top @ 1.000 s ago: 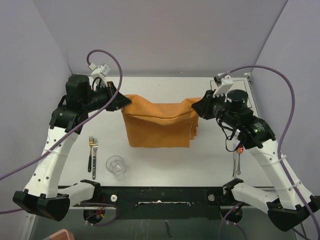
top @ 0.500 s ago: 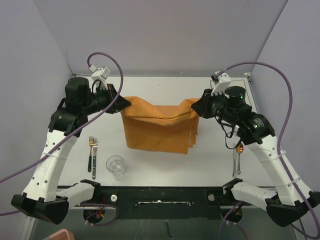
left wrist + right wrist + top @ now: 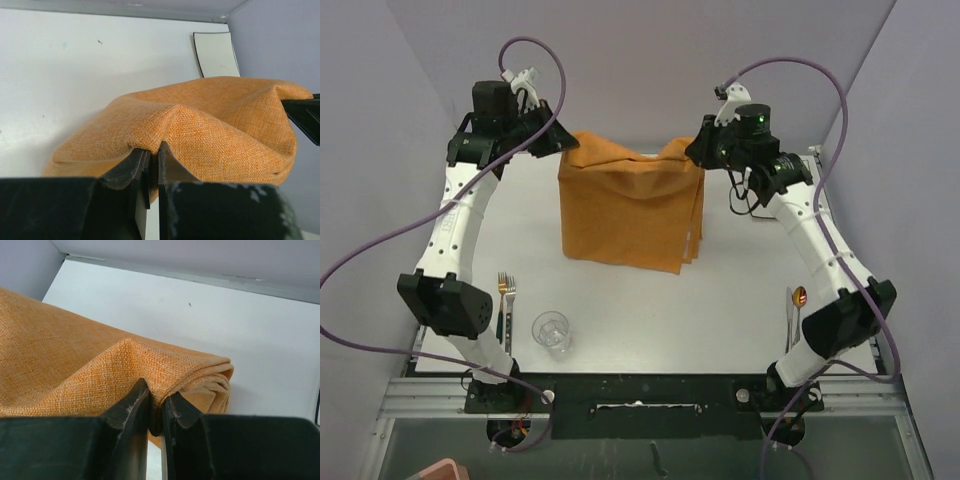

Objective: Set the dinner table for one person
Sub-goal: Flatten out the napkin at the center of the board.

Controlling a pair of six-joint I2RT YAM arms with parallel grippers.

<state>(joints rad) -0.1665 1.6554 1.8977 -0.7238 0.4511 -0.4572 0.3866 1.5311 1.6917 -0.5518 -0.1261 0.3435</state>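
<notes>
Looks like the mat-laying step: holds the orange cloth mat (image 3: 630, 205) folded and hanging over the far middle of the dinner table (image 3: 720, 300), pinched at its two top corners; cannot tell whether the lower edge touches the surface. Next calls for bringing it toward the near centre, lowering evenly and releasing flat, keeping clear of the fork (image 3: 506, 300) and glass (image 3: 552, 332) at near left and the spoon (image 3: 797, 305) at near right. Grips the left corner fold with the left gripper (image 3: 150, 156), fingers nearly closed on cloth; grips the right corner likewise with the right gripper (image 3: 156, 396). Reaches both arms far and high, wrists turned inward toward each other.
</notes>
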